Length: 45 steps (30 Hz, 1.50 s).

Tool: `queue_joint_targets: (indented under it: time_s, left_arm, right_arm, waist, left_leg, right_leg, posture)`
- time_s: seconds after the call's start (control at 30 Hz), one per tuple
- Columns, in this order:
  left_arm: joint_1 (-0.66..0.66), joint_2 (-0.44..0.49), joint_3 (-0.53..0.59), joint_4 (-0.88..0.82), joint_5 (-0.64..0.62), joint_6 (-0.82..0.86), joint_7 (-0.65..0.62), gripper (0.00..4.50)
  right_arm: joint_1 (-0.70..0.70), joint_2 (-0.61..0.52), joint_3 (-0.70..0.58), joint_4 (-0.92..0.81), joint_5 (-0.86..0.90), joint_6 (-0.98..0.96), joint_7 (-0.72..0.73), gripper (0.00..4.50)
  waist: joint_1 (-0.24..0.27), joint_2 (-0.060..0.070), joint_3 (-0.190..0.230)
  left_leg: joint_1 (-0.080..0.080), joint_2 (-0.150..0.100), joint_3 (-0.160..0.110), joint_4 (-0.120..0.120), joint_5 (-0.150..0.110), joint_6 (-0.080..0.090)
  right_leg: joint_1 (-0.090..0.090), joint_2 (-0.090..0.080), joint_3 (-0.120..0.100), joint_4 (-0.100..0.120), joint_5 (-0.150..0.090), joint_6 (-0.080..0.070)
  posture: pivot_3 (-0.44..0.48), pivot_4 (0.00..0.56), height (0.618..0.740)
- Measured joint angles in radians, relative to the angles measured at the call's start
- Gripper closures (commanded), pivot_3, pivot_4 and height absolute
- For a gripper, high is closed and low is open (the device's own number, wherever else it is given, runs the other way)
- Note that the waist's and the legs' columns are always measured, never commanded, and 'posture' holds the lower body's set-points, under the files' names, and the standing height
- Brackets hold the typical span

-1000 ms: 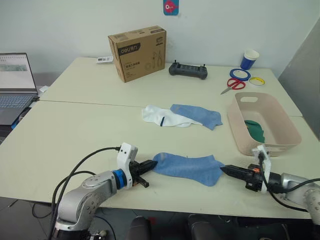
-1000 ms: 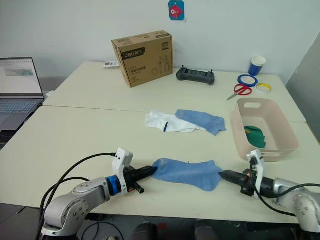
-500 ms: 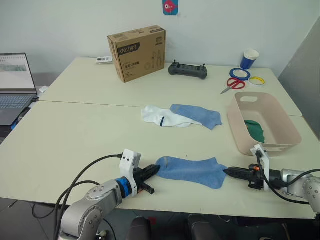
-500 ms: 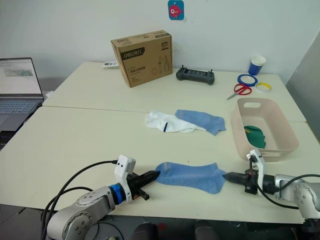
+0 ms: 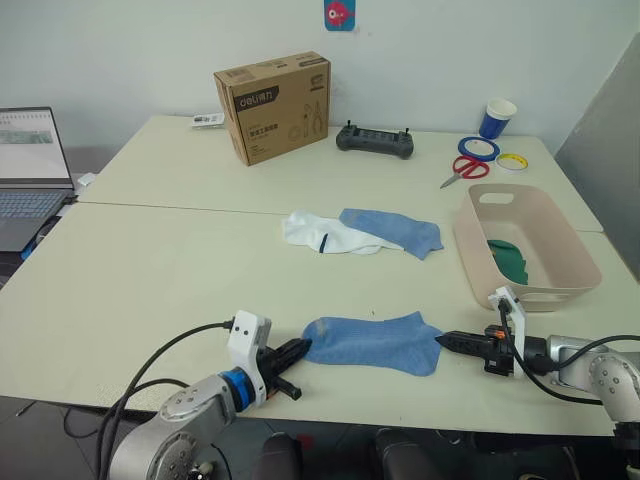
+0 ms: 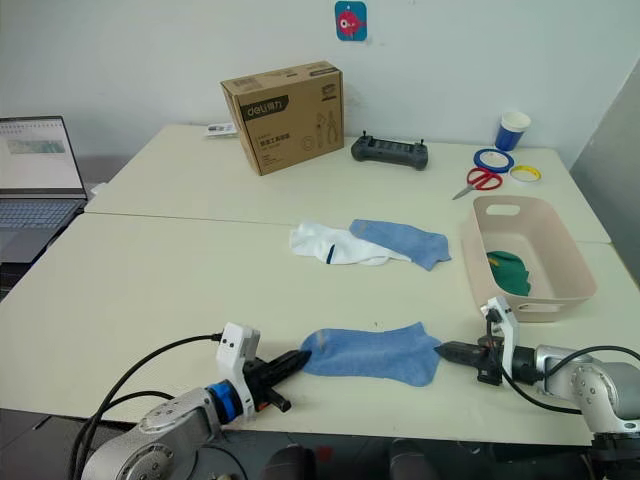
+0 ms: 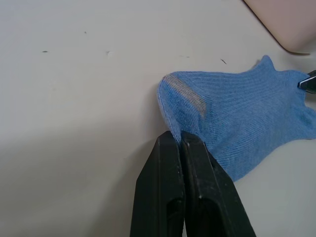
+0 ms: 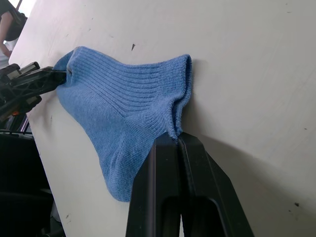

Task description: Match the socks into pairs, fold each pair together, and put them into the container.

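The light blue fabric ankle sock [image 5: 368, 343] lies flat near the front edge of the pale tabletop [image 5: 150, 270]. The left tool [image 5: 297, 350] is clamped on its toe end; the right tool [image 5: 446, 341] is clamped on its cuff. The pale pink plastic basin [image 5: 575, 260] stands just beyond the right tool.

Risk: both grips hold only thin edges, so uneven pull could slip one free.

Compared with the earlier frame, the sock sits slightly nearer the robot's left.
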Motion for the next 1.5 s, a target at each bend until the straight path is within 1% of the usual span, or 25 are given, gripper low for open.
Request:
queue_joint_targets:
  time_s: [0.33,0.43,0.53,0.63,0.73,0.77,0.8,0.83,0.87,0.93,1.0,1.07,1.1,1.17,1.2,1.3,1.37,1.4,1.5]
  left_arm:
    - [0.018,0.026,-0.009,-0.017,-0.001,-0.002,0.000,4.46]
    - [0.021,0.026,-0.008,-0.017,-0.004,-0.006,0.000,4.50]
    - [0.028,0.024,-0.007,-0.016,-0.004,-0.022,0.001,3.86]
    - [0.027,0.014,0.017,-0.013,-0.004,-0.040,0.010,2.95]
    - [0.036,0.037,0.086,-0.011,-0.017,-0.045,0.002,1.95]
    - [0.042,0.052,0.116,-0.011,-0.032,-0.044,-0.010,1.62]
    - [0.044,0.070,0.141,-0.011,-0.047,-0.045,-0.025,1.33]
    - [0.043,0.104,0.162,-0.012,-0.052,-0.053,-0.055,1.33]
    - [0.036,0.152,0.172,-0.012,-0.041,-0.077,-0.092,1.33]
    - [0.012,0.268,0.161,-0.015,0.019,-0.164,-0.195,1.33]
    - [-0.055,0.313,0.108,-0.001,0.085,-0.252,-0.274,1.74]
    - [-0.156,0.316,0.013,0.032,0.149,-0.338,-0.342,2.24]
    - [-0.200,0.319,-0.040,0.056,0.180,-0.370,-0.376,2.59]
    - [-0.267,0.316,-0.126,0.119,0.232,-0.417,-0.434,3.24]
    - [-0.305,0.301,-0.160,0.160,0.249,-0.429,-0.453,3.54]
    - [-0.418,0.224,-0.264,0.285,0.296,-0.457,-0.504,4.50]
    - [-0.464,0.203,-0.318,0.338,0.326,-0.470,-0.537,4.50]
    - [-0.474,0.200,-0.333,0.354,0.338,-0.478,-0.547,4.50]
    - [-0.503,0.169,-0.377,0.410,0.364,-0.479,-0.570,4.50]
  right_arm:
    - [-0.001,0.000,0.015,0.002,-0.035,-0.040,0.020,4.50]
    - [0.006,0.000,0.015,0.005,-0.035,-0.053,0.032,3.83]
    - [0.012,0.000,0.012,0.020,-0.032,-0.058,0.051,2.81]
    - [0.025,-0.001,-0.013,0.025,-0.030,-0.076,0.070,1.80]
    - [0.058,-0.002,-0.083,0.007,-0.030,-0.093,0.046,0.75]
    - [0.066,-0.005,-0.108,-0.012,-0.031,-0.094,0.025,0.74]
    - [0.075,-0.009,-0.127,-0.036,-0.032,-0.096,0.012,0.74]
    - [0.079,-0.014,-0.137,-0.076,-0.037,-0.103,-0.008,0.74]
    - [0.073,-0.011,-0.141,-0.120,-0.042,-0.119,-0.029,0.74]
    - [0.028,0.020,-0.140,-0.202,-0.059,-0.154,-0.081,0.74]
    - [-0.005,0.028,-0.080,-0.251,-0.121,-0.236,-0.089,0.74]
    - [-0.035,0.039,0.045,-0.283,-0.206,-0.348,-0.057,1.12]
    - [-0.038,0.042,0.110,-0.285,-0.254,-0.413,-0.032,1.34]
    - [-0.038,0.058,0.203,-0.255,-0.335,-0.532,0.016,2.05]
    - [-0.040,0.069,0.234,-0.225,-0.372,-0.588,0.031,2.39]
    - [-0.043,0.135,0.325,-0.123,-0.454,-0.730,0.067,3.54]
    - [-0.038,0.144,0.350,-0.072,-0.485,-0.793,0.090,4.29]
    - [-0.038,0.144,0.351,-0.055,-0.496,-0.808,0.097,4.46]
    - [-0.037,0.149,0.362,0.012,-0.535,-0.856,0.108,4.46]
  waist:
    - [-0.001,0.000,0.000]
    - [0.000,0.000,0.000]
    - [-0.001,0.000,0.000]
    - [0.001,0.000,0.000]
    - [0.001,0.000,0.000]
    - [0.001,0.000,0.000]
    - [0.000,0.000,0.000]
    - [0.000,0.000,0.000]
    - [-0.001,0.000,0.000]
    - [-0.004,0.001,0.000]
    - [-0.005,0.002,0.001]
    - [-0.003,0.001,0.001]
    - [-0.001,0.001,0.001]
    - [0.001,0.001,0.001]
    - [0.003,0.001,0.001]
    - [0.005,0.001,0.001]
    - [0.005,0.001,0.001]
    - [0.005,0.001,0.001]
    - [0.003,0.001,0.001]
  left_leg:
    - [0.000,0.000,0.001,0.000,0.000,0.000]
    - [0.000,0.000,0.000,0.000,0.000,0.000]
    - [0.000,0.000,0.001,0.000,0.000,0.000]
    - [0.000,0.000,0.001,0.000,0.000,0.000]
    - [0.000,0.000,0.001,0.000,0.000,0.000]
    - [0.000,0.000,0.001,0.000,0.000,0.000]
    - [0.000,0.000,0.001,0.000,0.000,0.000]
    - [0.000,0.000,0.001,-0.001,0.000,0.000]
    - [0.001,0.001,0.000,-0.001,0.000,0.000]
    - [0.001,0.001,0.000,-0.001,0.000,0.000]
    - [0.005,0.000,0.002,-0.001,0.000,0.000]
    - [0.005,0.000,0.004,-0.002,0.000,0.000]
    - [0.005,0.000,0.005,-0.003,0.000,0.000]
    - [0.001,0.000,0.007,-0.003,0.000,0.000]
    - [0.000,0.000,0.007,-0.003,0.000,0.000]
    - [-0.003,0.001,0.004,-0.002,0.000,0.000]
    - [-0.002,0.001,0.003,-0.002,0.000,0.000]
    - [-0.002,0.001,0.003,-0.002,0.000,0.000]
    - [-0.002,0.001,0.002,-0.001,0.000,0.000]
  right_leg:
    - [0.000,0.000,0.001,0.000,0.000,0.000]
    - [0.000,0.000,0.000,0.000,0.000,0.000]
    - [0.000,0.000,0.001,0.000,0.000,0.000]
    - [0.000,0.000,0.000,0.000,0.000,-0.001]
    - [0.000,0.000,0.001,0.000,-0.001,-0.001]
    - [0.000,0.000,0.001,0.000,-0.001,-0.001]
    - [-0.001,0.000,0.001,0.000,-0.001,-0.002]
    - [-0.001,0.000,0.001,0.000,-0.001,-0.002]
    - [-0.001,0.000,0.000,0.000,-0.003,-0.005]
    - [-0.001,0.001,0.000,0.000,-0.003,-0.007]
    - [-0.002,-0.001,0.001,-0.002,-0.003,-0.008]
    - [-0.001,-0.002,0.001,-0.004,-0.003,-0.008]
    - [0.000,-0.002,0.001,-0.006,-0.004,-0.008]
    - [0.000,-0.002,0.003,-0.005,-0.003,-0.005]
    - [0.000,-0.002,0.002,-0.005,-0.001,0.000]
    - [-0.002,-0.001,0.000,-0.002,0.000,-0.001]
    - [-0.002,0.000,-0.001,-0.001,0.000,-0.001]
    - [-0.002,0.000,-0.001,-0.001,0.000,-0.001]
    - [-0.002,0.000,-0.001,0.000,-0.001,0.001]
  posture:
    - [0.000,0.150,0.740]
    - [0.000,0.150,0.740]
    - [0.000,0.150,0.740]
    - [0.000,0.150,0.740]
    - [0.000,0.150,0.740]
    - [0.000,0.150,0.740]
    - [0.000,0.150,0.740]
    - [0.000,0.150,0.740]
    - [0.000,0.150,0.740]
    - [0.000,0.150,0.740]
    - [0.000,0.150,0.740]
    - [0.000,0.150,0.740]
    - [0.000,0.150,0.740]
    - [0.000,0.150,0.740]
    - [0.000,0.150,0.740]
    - [0.000,0.150,0.740]
    - [0.000,0.150,0.740]
    - [0.000,0.150,0.740]
    - [0.000,0.150,0.740]
